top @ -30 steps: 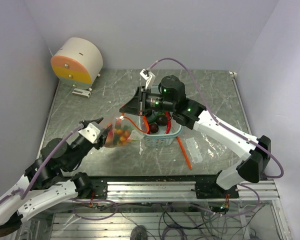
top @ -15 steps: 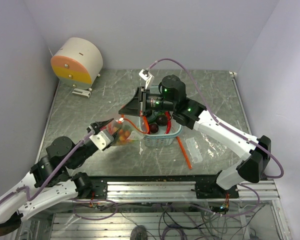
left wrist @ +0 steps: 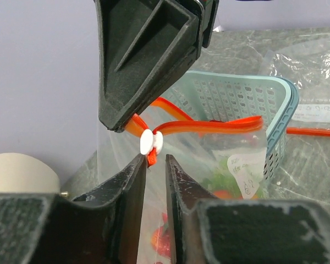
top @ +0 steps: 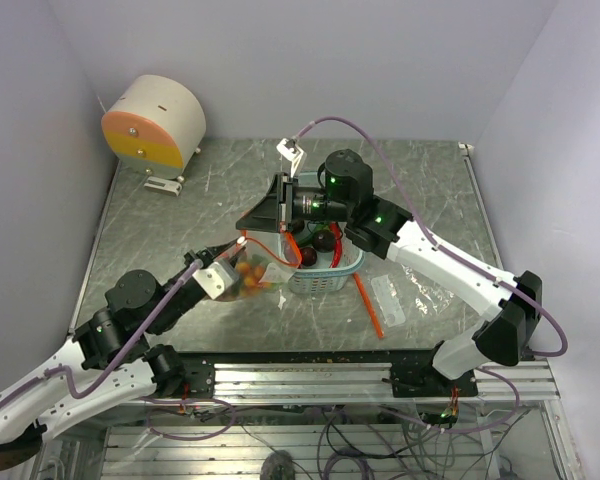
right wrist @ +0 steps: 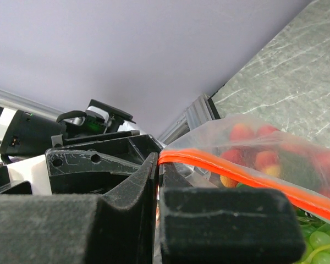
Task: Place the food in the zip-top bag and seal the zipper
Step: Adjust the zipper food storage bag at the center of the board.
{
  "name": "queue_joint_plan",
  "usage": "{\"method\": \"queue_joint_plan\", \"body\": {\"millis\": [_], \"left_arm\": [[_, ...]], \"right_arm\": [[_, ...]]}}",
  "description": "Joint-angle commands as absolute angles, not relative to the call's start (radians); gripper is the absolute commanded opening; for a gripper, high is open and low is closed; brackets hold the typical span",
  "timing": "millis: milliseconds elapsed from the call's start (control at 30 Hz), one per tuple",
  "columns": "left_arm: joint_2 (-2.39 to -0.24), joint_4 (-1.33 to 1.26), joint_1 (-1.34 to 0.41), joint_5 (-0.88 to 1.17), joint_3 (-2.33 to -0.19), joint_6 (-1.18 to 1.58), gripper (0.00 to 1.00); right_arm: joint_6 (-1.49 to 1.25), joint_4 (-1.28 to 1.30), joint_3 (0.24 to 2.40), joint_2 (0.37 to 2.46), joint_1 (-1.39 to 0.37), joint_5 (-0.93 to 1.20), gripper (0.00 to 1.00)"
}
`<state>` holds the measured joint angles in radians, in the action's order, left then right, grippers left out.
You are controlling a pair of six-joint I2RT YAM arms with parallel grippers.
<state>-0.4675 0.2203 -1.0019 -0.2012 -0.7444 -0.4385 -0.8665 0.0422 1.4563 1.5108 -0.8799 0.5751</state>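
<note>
The right tool (right wrist: 157,168) clamps the thin orange-red zipper strip (left wrist: 209,125) of the floppy clear bag (top: 255,272). The left tool (left wrist: 152,165), jaws narrowly apart below the white slider (left wrist: 151,142), could miss it.

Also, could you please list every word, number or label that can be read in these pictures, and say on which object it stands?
Unreadable: the white paper label on the floppy clear plastic bag with the orange-red strip, seen in the left wrist view, carries a few lines of faint print that are too blurred to read.
No other word, brand, number or sign shows in any view.
</note>
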Motion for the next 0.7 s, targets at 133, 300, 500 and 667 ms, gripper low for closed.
{"method": "queue_joint_plan", "body": {"millis": [133, 300, 500, 667], "left_arm": [[-0.460, 0.140, -1.001, -0.277, -0.731, -0.417, 0.07], [-0.399, 0.131, -1.001, -0.325, -0.740, -0.391, 0.07], [-0.351, 0.187, -1.002, -0.315, -0.761, -0.371, 0.07], [-0.355, 0.244, -1.001, -0.320, -0.765, -0.339, 0.07]], "right_arm": [[-0.881, -0.043, 1.432, 1.458, -0.875, 0.585, 0.00], [-0.812, 0.046, 1.415, 1.437, -0.874, 0.470, 0.00], [-0.748, 0.071, 1.380, 1.427, -0.874, 0.412, 0.11], [-0.639, 0.000, 1.315, 1.376, -0.875, 0.399, 0.21]]}}
